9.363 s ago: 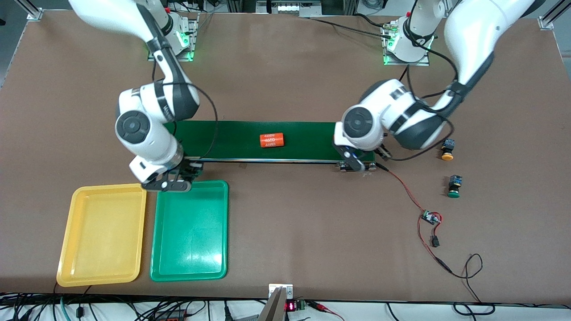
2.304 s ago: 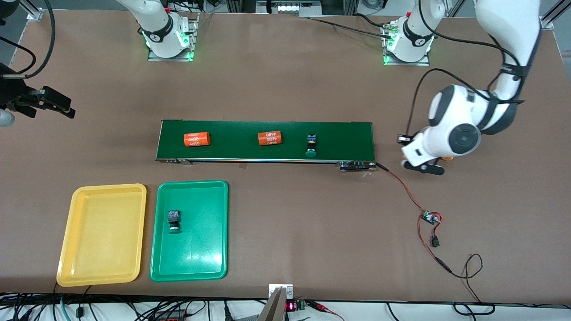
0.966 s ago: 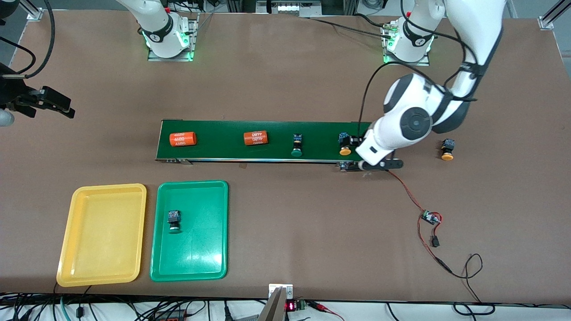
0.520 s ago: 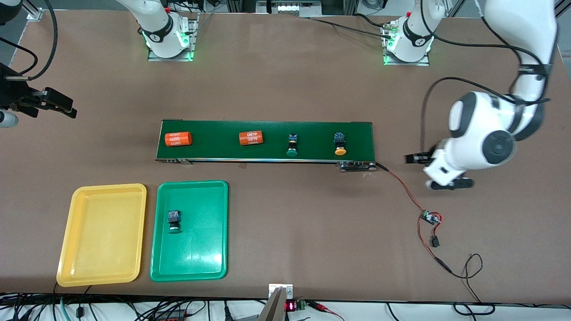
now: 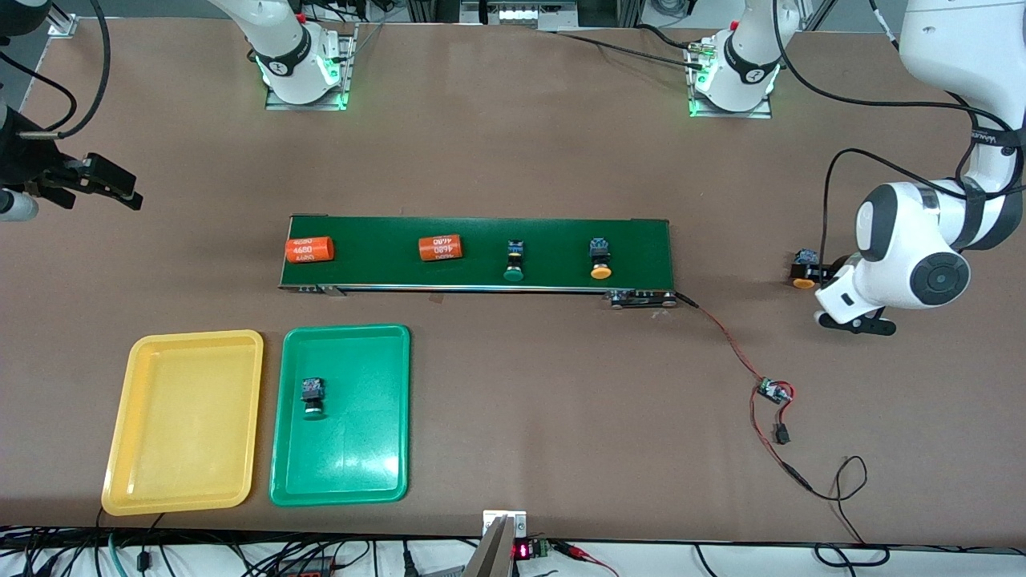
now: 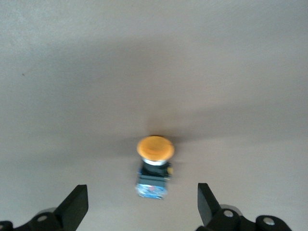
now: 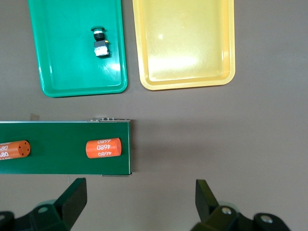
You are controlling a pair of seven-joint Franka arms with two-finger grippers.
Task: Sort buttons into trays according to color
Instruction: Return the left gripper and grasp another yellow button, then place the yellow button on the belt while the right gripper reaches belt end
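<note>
A green-capped button (image 5: 313, 398) lies in the green tray (image 5: 361, 473), which sits beside the yellow tray (image 5: 183, 449). On the dark-green belt (image 5: 553, 236) stand another green-capped button (image 5: 514, 261) and a yellow-orange one (image 5: 600, 260). A further yellow-orange button (image 5: 802, 268) lies on the table past the belt's end by the left arm. My left gripper (image 5: 838, 293) hangs open just over that button (image 6: 155, 163), its fingers apart on either side and not touching it. My right gripper (image 5: 94, 191) waits open, high over the table at the right arm's end.
Two orange cylinders printed "4680" (image 5: 309, 249) (image 5: 441, 248) ride on the belt toward the right arm's end. A small circuit board (image 5: 773, 392) with red and black wires trails from the belt's end toward the front camera.
The belt has carried the cylinders and both buttons toward the right arm's end. My left gripper swung away from the belt's end to the yellow-orange button on the table. The right arm rose high and moved aside.
</note>
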